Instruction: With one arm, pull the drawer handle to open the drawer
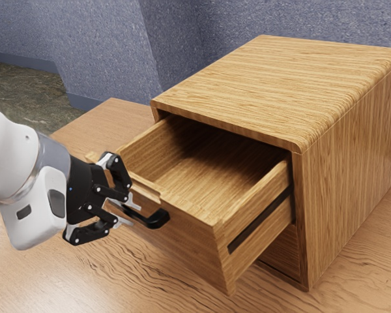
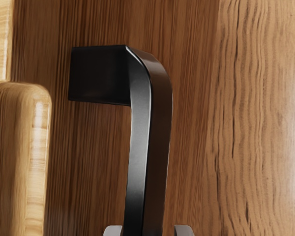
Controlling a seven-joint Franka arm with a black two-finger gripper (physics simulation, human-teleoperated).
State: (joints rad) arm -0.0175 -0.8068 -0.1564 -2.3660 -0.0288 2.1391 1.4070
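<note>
One white arm [image 1: 19, 182] comes in at the exterior view's left, low over the wooden table [image 1: 85, 280], and ends in a black hand [image 1: 125, 210]. The hand is clenched on the drawer's black handle [image 1: 153, 220]. One finger sits above the bar and one below, and the handle's free end curves out toward the exterior view's right, just past the fingers.

In the wrist view the handle [image 2: 147, 147] runs as a dark bent strip straight down between two grey fingertips [image 2: 113, 230], which touch it from either side. Its flat foot is fixed to the darker wood of the drawer front [image 2: 88, 172]. A rounded pale wooden edge [image 2: 19, 157] stands beside the handle, and I cannot tell which part it belongs to.

Right of the hand in the exterior view, the drawer [image 1: 182, 241] is open. It stands well out of its cabinet [image 1: 300, 85], with the slanted front panel nearest the arm and the inside floor in plain sight. A dark rail slot [image 1: 260, 225] runs along the drawer's side wall.

The cabinet is a light wooden box with rounded top corners. It sits on the table at the exterior view's right, with a grey-blue wall [image 1: 85, 45] behind it.
</note>
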